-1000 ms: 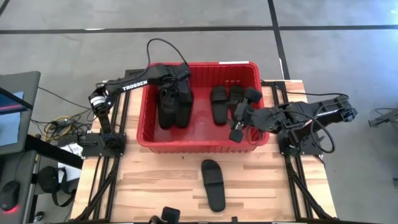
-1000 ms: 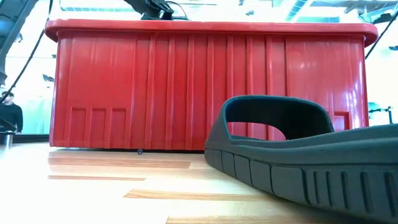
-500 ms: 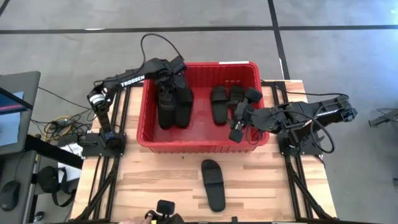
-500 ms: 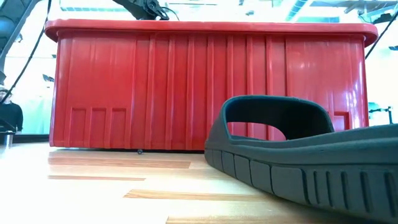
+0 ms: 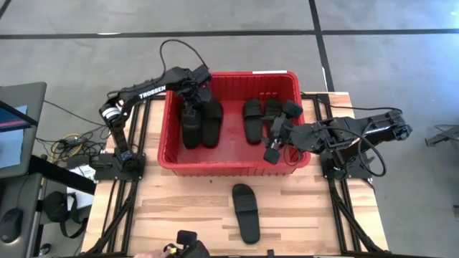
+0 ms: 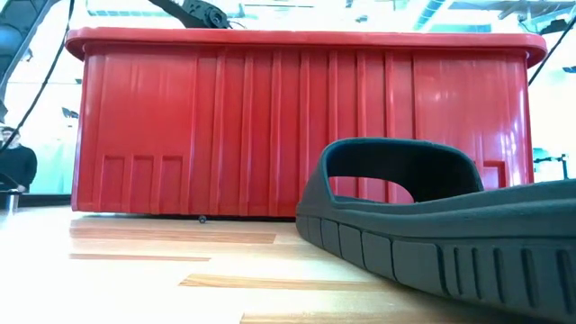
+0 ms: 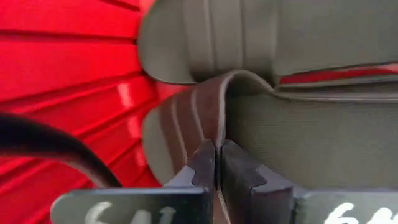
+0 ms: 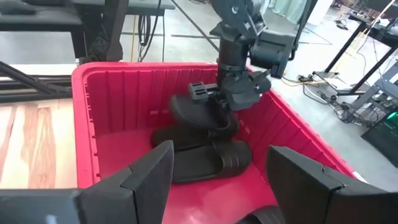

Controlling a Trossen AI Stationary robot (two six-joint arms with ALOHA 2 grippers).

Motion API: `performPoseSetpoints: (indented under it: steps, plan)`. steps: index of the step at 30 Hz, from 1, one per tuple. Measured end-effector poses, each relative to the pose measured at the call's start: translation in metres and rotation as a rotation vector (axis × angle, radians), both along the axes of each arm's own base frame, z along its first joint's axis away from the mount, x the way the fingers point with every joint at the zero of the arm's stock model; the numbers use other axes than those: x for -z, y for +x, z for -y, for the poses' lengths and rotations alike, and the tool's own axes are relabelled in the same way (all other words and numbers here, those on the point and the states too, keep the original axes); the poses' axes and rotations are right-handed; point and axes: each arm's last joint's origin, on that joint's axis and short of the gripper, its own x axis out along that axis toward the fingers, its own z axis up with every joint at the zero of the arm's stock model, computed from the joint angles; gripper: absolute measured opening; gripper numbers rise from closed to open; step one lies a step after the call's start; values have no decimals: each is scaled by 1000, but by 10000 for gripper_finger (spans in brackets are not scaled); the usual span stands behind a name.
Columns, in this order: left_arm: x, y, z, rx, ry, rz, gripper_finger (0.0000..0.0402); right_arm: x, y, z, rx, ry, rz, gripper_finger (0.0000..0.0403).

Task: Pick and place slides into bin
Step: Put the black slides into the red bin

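We see the red bin [image 5: 231, 166] on the wooden table [image 5: 172, 215], filling most of the far half. Inside, at its left end, lie three slides [image 5: 210, 123], and our left gripper [image 5: 195, 95] is down among them, its fingers [image 7: 202, 167] pinched nearly closed on the strap of the upper slide [image 7: 267, 140]. At the right end lie more slides [image 5: 252, 120], side by side. Our right gripper [image 5: 275, 147] reaches over the bin's right rim with its fingers [image 8: 146, 177] spread wide and nothing between them. One more slide [image 5: 246, 212] lies alone on the table in front of the bin, well apart from both grippers.
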Motion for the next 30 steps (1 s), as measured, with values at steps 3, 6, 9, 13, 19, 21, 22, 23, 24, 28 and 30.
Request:
performPoseSetpoints:
  steps: [3,6,9,13,19,21,22,23,24,28,30]
  plan:
    - [7,-3,2,-5,-19,-19,0,0,0,0,5,12,8,240]
    - [12,-4,4,-19,-46,-13,0,0,0,0,6,13,9,240]
    - [12,-3,4,-36,-65,5,2,0,0,0,10,22,15,240]
    - [13,-3,4,-42,-86,19,27,0,0,0,15,35,22,240]
    - [14,-3,4,-64,-81,9,90,-1,0,-1,17,46,30,240]
    - [14,-4,4,-76,-70,-6,111,-1,0,-1,19,50,32,240]
    - [14,-4,4,-78,-66,-13,121,-1,0,-1,19,50,32,240]
    - [14,-5,5,-79,-69,-20,130,-1,0,-1,19,50,32,240]
    - [14,-6,5,-80,-76,-32,138,-1,0,-1,19,50,32,240]
    - [15,-9,8,-78,-105,-71,162,-1,0,-1,19,50,32,240]
    - [15,-11,10,-80,-117,-88,170,-1,0,-1,19,50,32,240]
